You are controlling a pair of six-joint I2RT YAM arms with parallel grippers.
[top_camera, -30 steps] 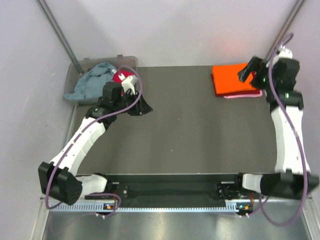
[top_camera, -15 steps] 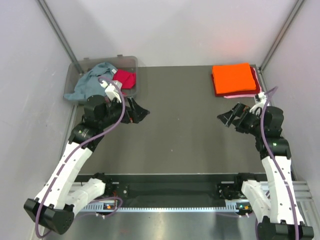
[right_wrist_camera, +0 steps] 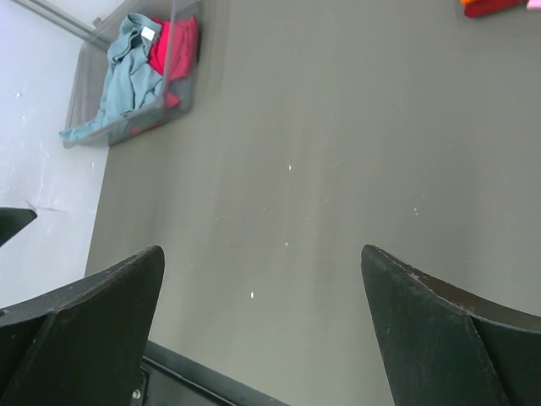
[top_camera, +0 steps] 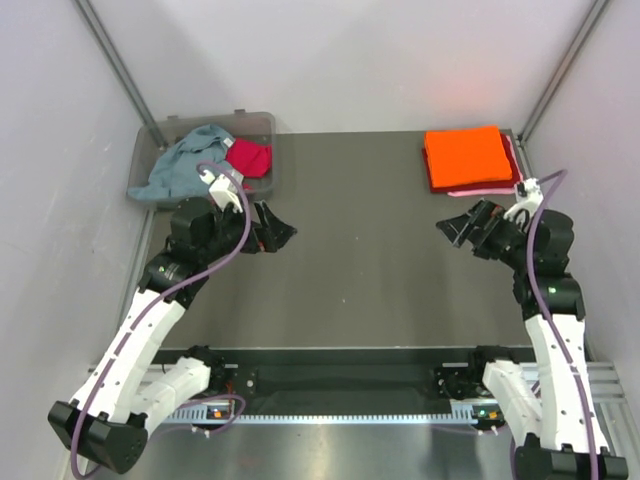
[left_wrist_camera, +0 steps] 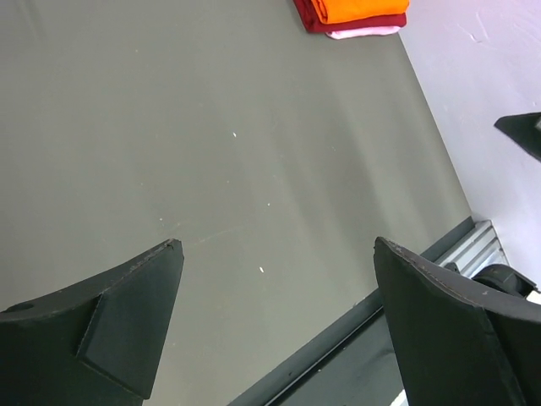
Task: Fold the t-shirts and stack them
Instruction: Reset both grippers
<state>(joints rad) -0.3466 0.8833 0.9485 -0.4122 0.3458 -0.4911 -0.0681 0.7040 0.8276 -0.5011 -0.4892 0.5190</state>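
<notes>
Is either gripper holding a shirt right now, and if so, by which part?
Nothing is held. The left gripper and right gripper are both open over the table; the folded orange t-shirt lies apart from both.

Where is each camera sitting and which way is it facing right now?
Top external: above and behind the arms, looking down on the table; both whole arms show.
Left wrist: on the left arm, facing across to the folded orange tee; own fingers below.
Right wrist: on the right arm, facing the bin holding the grey-blue tee; own fingers below.
Shared: top and left wrist both show the orange tee.
</notes>
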